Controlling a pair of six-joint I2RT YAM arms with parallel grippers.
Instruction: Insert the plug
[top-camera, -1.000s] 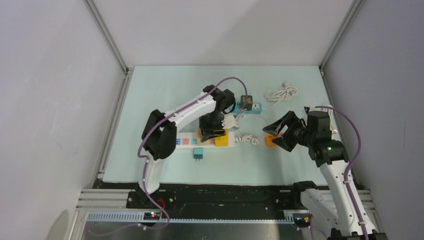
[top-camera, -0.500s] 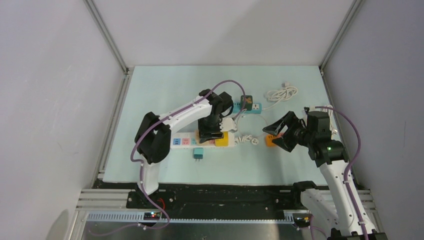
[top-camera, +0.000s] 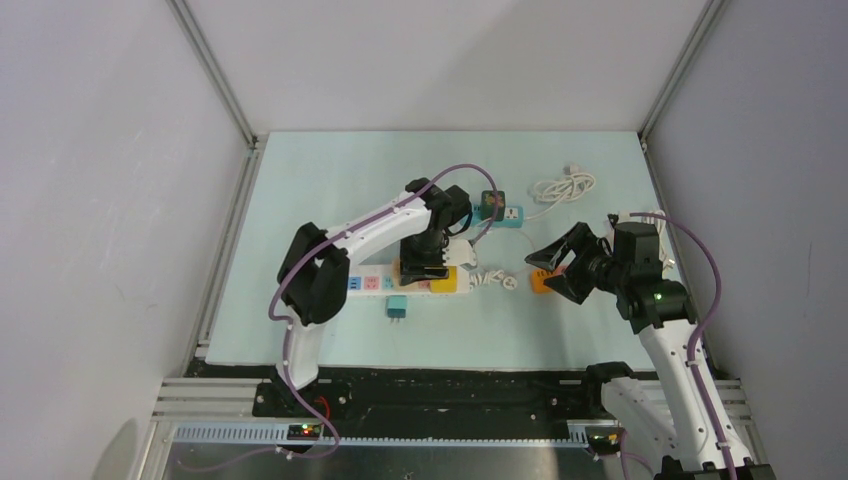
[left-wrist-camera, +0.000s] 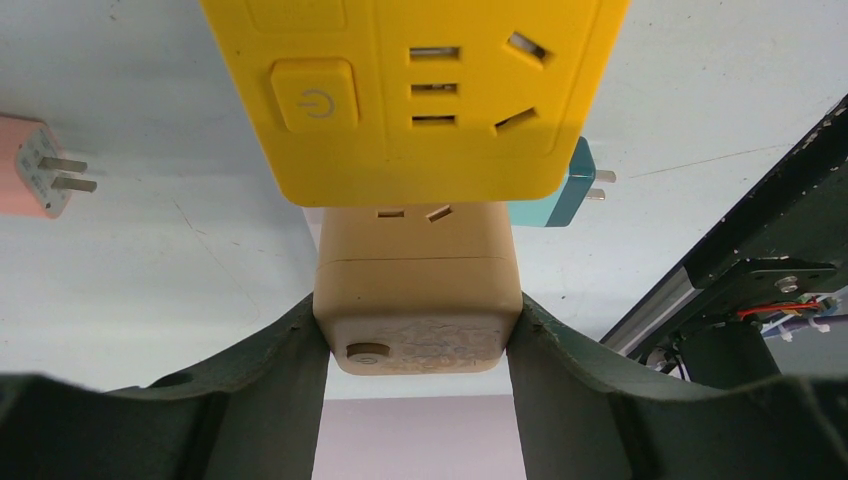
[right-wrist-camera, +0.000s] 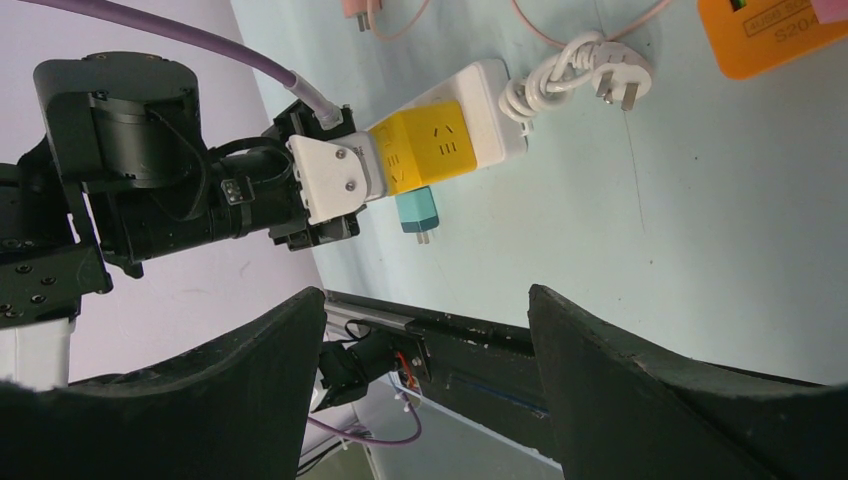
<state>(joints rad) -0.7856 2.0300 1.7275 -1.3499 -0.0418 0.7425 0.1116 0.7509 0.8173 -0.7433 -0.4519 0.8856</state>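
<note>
- Left end effector (left-wrist-camera: 415, 345) clamps the tan plug adapter (left-wrist-camera: 415, 285), lower centre, just below the yellow socket block (left-wrist-camera: 420, 100).
- Right end effector (right-wrist-camera: 425, 300) hangs released, frame bottom.

Two power strips (top-camera: 365, 284) (top-camera: 512, 215), one tan adapter (left-wrist-camera: 415, 270), one teal plug (top-camera: 396, 306), one pink plug (left-wrist-camera: 30, 180)

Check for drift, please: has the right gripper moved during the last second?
No. The right gripper keeps the same place against the orange block in the top view.

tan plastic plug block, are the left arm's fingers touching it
Touching. The left wrist view shows both dark left fingers pressed against the sides of the tan rectangular plastic plug block.
</note>
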